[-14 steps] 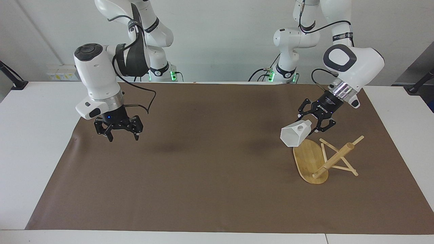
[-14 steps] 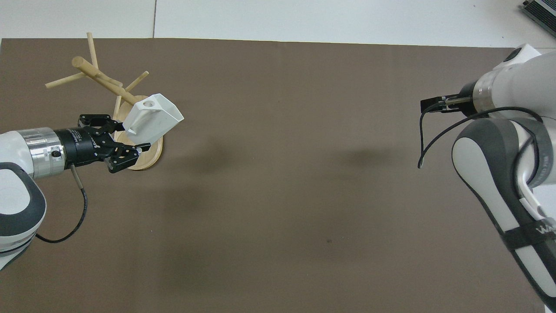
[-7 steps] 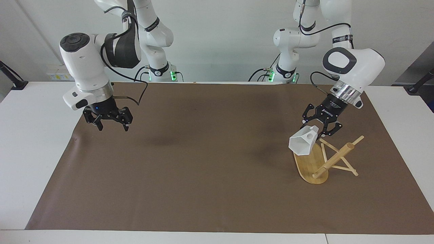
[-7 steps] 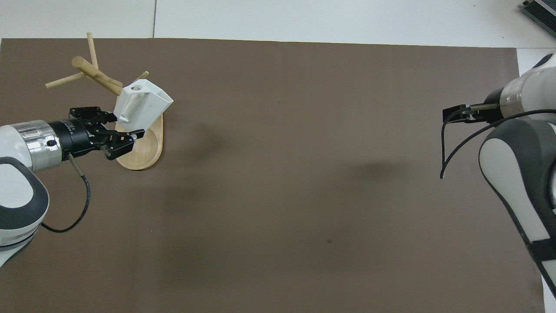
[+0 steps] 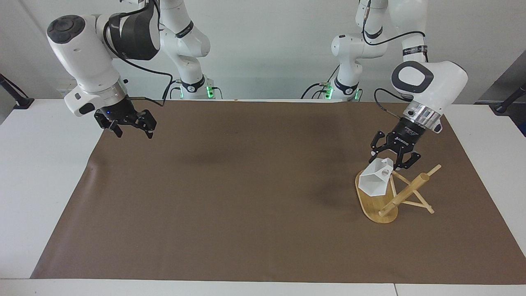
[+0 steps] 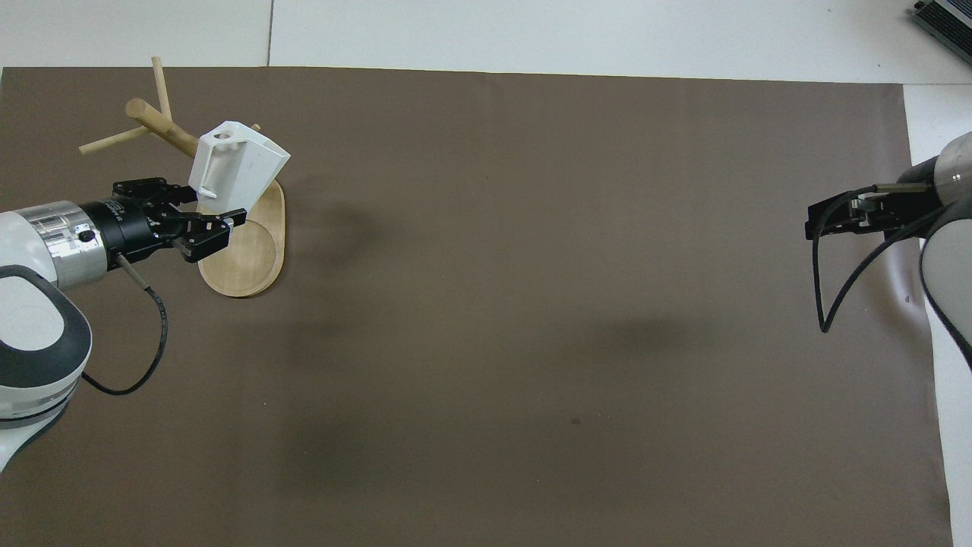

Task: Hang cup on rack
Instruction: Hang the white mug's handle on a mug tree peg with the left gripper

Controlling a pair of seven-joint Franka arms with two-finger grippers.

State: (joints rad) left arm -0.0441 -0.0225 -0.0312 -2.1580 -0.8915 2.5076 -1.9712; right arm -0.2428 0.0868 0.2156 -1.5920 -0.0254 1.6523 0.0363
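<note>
With the left tool (image 5: 393, 158) pinching the cup (image 5: 374, 181) over the rack (image 5: 404, 194), a misaligned handle hole could snag a peg and tip it; right tool (image 5: 130, 127) hangs spread, drawing away.

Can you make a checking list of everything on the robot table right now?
Surface: brown mat on a white table.
Job's things: white cup, tipped, not yet hung; bamboo rack at the left arm's end.
Clutter: dark ridged object at the table's far right corner.
Grippers: left gripper shut on the cup over the rack's base; right gripper open, empty, drawing away over the mat's edge.
Cables: black cable loops off the left wrist.
Surroundings: white wall.
</note>
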